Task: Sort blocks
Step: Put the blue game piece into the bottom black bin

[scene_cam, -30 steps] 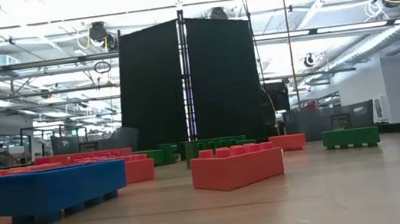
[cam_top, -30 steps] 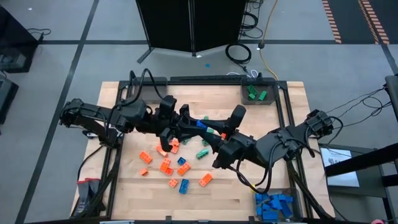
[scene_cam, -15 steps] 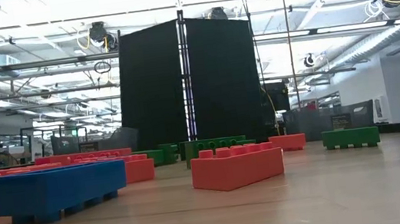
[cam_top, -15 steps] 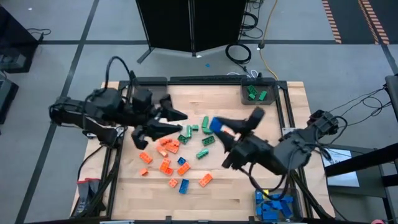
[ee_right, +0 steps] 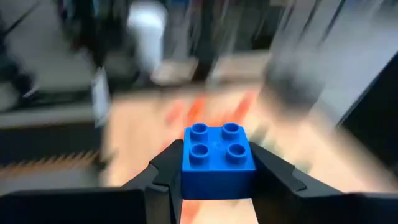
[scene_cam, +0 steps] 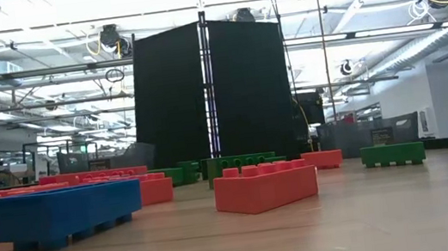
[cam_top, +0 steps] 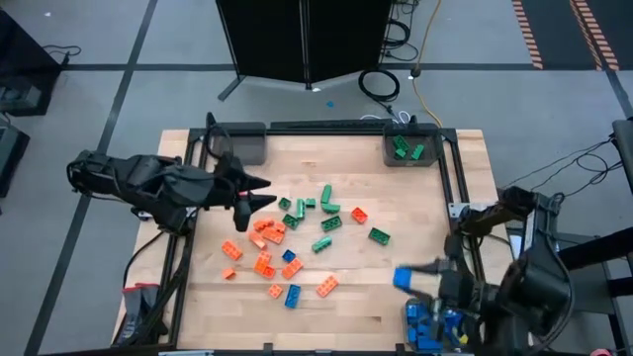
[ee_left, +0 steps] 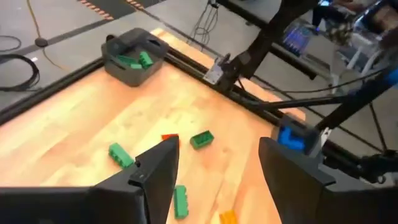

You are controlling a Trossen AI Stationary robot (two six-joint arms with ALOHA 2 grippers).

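Note:
Orange, green and blue blocks (cam_top: 297, 237) lie scattered on the middle of the wooden table (cam_top: 396, 198). In the low view they rest flat on their undersides or their studs, among them a blue block (scene_cam: 66, 214) and an orange block (scene_cam: 265, 185). My right gripper (cam_top: 407, 279) is near the table's near right corner, shut on a square blue block (ee_right: 219, 158). My left gripper (cam_top: 259, 194) hovers open at the left side of the pile, with nothing between its fingers (ee_left: 155, 171). My right gripper pinches the blue block's two opposite side walls (ee_right: 186, 168) between its two fingers. The fingers come from the table's right side and point toward its left. The block (cam_top: 403, 278) is lifted clear of the table, its four studs facing the wrist camera.
A grey bin (cam_top: 407, 149) with green blocks stands at the far right corner. A bin (cam_top: 435, 324) full of blue blocks sits at the near right corner. A dark bin (cam_top: 247, 144) stands at the far left. Black frame rails (cam_top: 457, 188) border the table.
My right gripper has swung from the table's middle toward the near right corner, rolling as it went, and has carried the blue block down from above the pile to beside the blue bin. My left gripper has drawn back from the pile toward the left edge.

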